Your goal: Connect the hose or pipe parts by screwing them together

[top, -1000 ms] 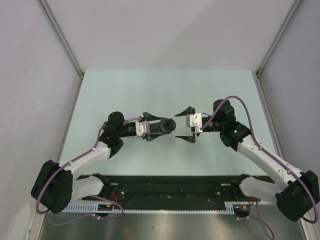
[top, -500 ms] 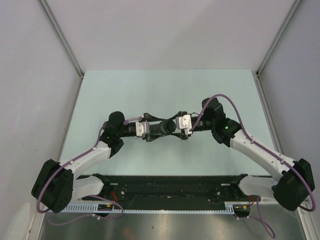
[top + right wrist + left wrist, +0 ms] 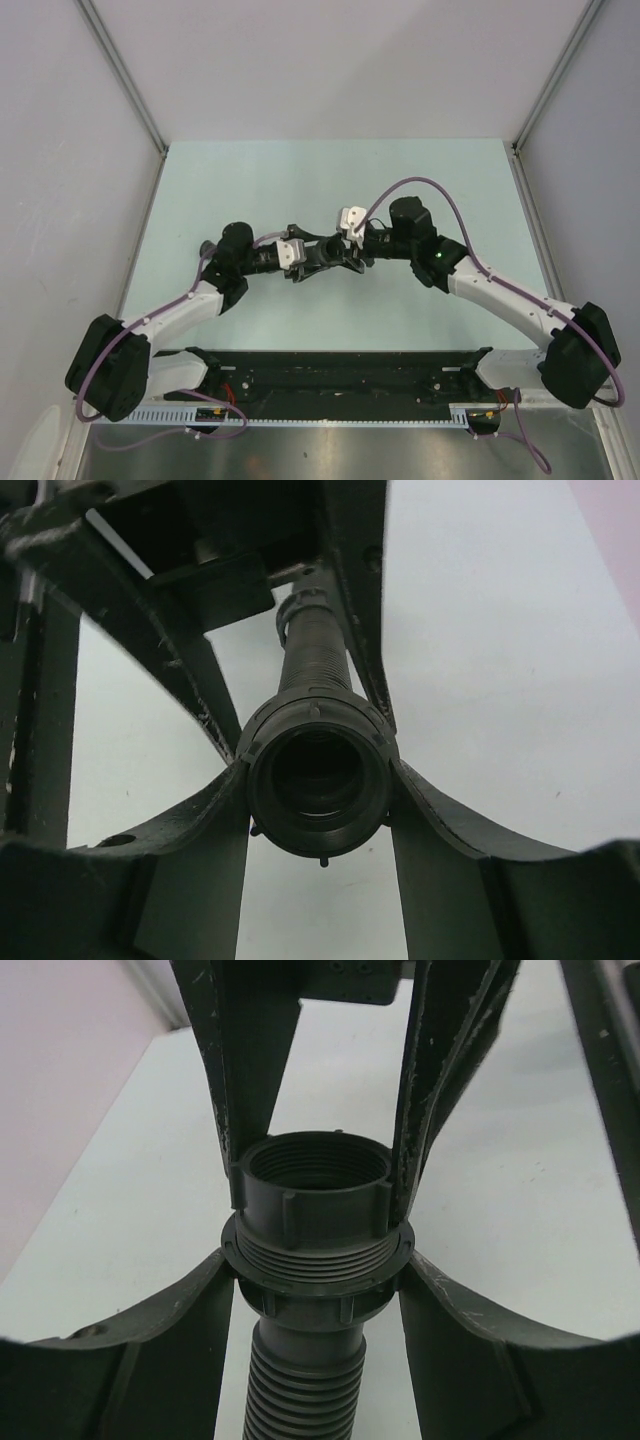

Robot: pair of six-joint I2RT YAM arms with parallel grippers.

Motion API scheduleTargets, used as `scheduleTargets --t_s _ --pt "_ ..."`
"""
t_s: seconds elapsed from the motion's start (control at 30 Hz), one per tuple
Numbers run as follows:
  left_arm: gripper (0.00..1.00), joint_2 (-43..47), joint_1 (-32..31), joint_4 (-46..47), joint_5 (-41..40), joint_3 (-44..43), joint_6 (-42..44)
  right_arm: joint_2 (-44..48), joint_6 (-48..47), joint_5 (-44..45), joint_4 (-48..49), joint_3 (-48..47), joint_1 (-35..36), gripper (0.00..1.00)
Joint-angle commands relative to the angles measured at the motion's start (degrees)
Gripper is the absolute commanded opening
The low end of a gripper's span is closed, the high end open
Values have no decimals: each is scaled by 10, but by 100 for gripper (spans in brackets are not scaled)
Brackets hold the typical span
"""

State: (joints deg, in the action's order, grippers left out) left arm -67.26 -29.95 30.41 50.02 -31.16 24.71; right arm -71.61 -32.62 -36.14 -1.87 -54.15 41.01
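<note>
Black fingers of the left gripper (image 3: 318, 1280) are clenched on the short tube (image 3: 300, 1390) just under its flanged collar. They hold it off the pale green table (image 3: 250, 180) with its open mouth toward the other arm. From the opposite side the right gripper (image 3: 320, 780) presses its two fingers on either flank of the ring nut (image 3: 315, 1195) — a grasp, to judge by the right wrist view, where both touch the nut's rim. Nut and tube sit on one axis, between the two wrists near the middle of the table.

Several turns of thread show between the nut's lower edge and the collar's flange, so I judge the screwing step is in hand and not finished. The next move, as I read it, calls for a turn of the right wrist about the tube's axis while the left holds firm — then a release, a roll back and a fresh grip, since one turn will hardly seat the nut. Cross-threading is the risk if the axes drift apart.

No brand, label or lettering can be read on either part or on the fingers.
</note>
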Motion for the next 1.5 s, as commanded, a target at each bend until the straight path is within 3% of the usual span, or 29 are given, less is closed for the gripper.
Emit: scheduleTargets --t_s 0.0,0.43,0.57,0.67,0.77,0.8,0.9,1.03,1.17,1.23,1.27,1.4,1.47 --pt "0 -3 -19 53 -61 -30 19 -44 216 105 84 -20 47 0" --pt "0 -24 -34 61 -156 -37 22 -96 648 399 55 -22 78 0" --pt "0 -33 -42 61 -192 -40 19 -93 758 425 33 -21 75 12" --pt "0 -36 -42 61 -193 -37 18 -84 792 407 48 -21 70 34" --pt "0 -33 -42 61 -187 -35 18 -64 768 423 41 -21 69 59" --pt "1 -33 -42 61 -187 -34 17 -59 759 425 35 -21 64 71" --pt "0 -30 -40 61 -177 -32 15 -35 735 411 4 -21 43 81" --pt "0 -30 -34 61 -160 -31 9 -2 699 387 -23 -21 13 84" --pt "0 -24 -25 61 -130 -29 1 36 625 284 -9 -20 -28 83" --pt "0 -21 -20 61 -113 -29 -6 49 545 218 12 -20 -56 84" --pt "0 -19 -16 61 -106 -29 -9 49 501 140 13 -20 -64 85" --pt "0 -12 -10 54 -56 -33 -29 55 256 41 -1 -19 -74 83" --pt "0 -11 -7 47 -30 -36 -33 62 184 -14 -28 -19 -71 81"
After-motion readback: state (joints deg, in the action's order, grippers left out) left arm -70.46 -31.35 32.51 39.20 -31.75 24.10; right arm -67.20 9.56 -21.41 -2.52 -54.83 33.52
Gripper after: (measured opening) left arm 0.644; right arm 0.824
